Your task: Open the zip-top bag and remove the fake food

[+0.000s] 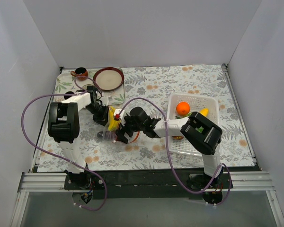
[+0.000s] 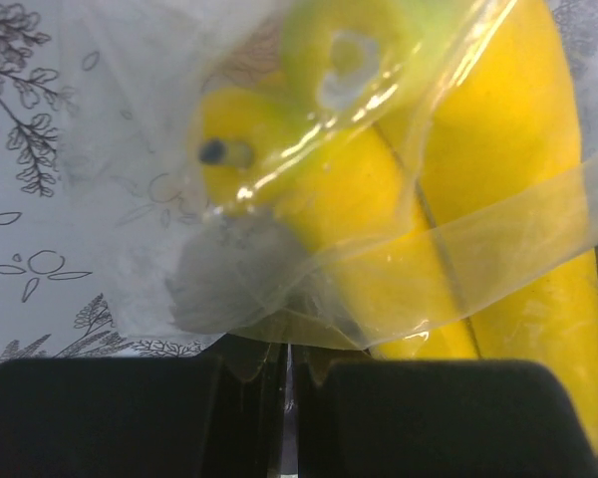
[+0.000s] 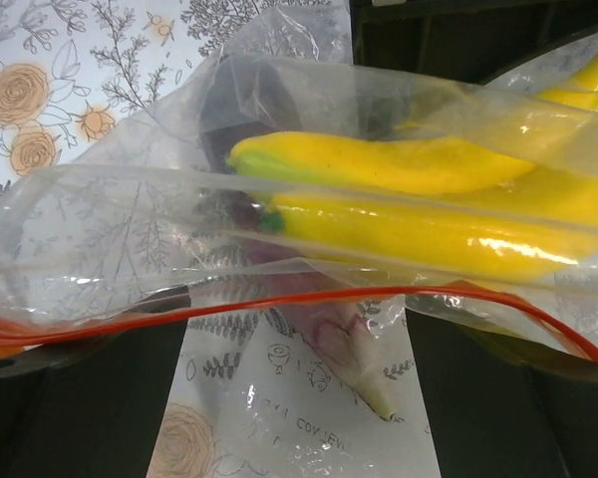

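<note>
The clear zip-top bag [image 1: 109, 135] is held low over the table, left of its middle, by my left gripper only. My left gripper [image 1: 104, 117] is shut on a fold of the bag's plastic [image 2: 130, 149]; in its wrist view the jaws [image 2: 291, 363] pinch the film just below the yellow bananas [image 2: 498, 199]. My right gripper [image 1: 119, 134] is open, its fingers wide apart [image 3: 294, 329], and the bag's orange-red zip strip [image 3: 279, 302] runs across both of them. Inside the bag [image 3: 130, 219] lie yellow bananas [image 3: 429, 199] and a purple-pink piece [image 3: 349, 339] that hangs down between the right fingers.
A white perforated basket [image 1: 213, 101] at the right holds an orange [image 1: 182, 109], a yellow piece [image 1: 204, 112] and something green. A brown bowl [image 1: 108, 78] and a small cup [image 1: 80, 73] stand at the back left. White walls enclose the table.
</note>
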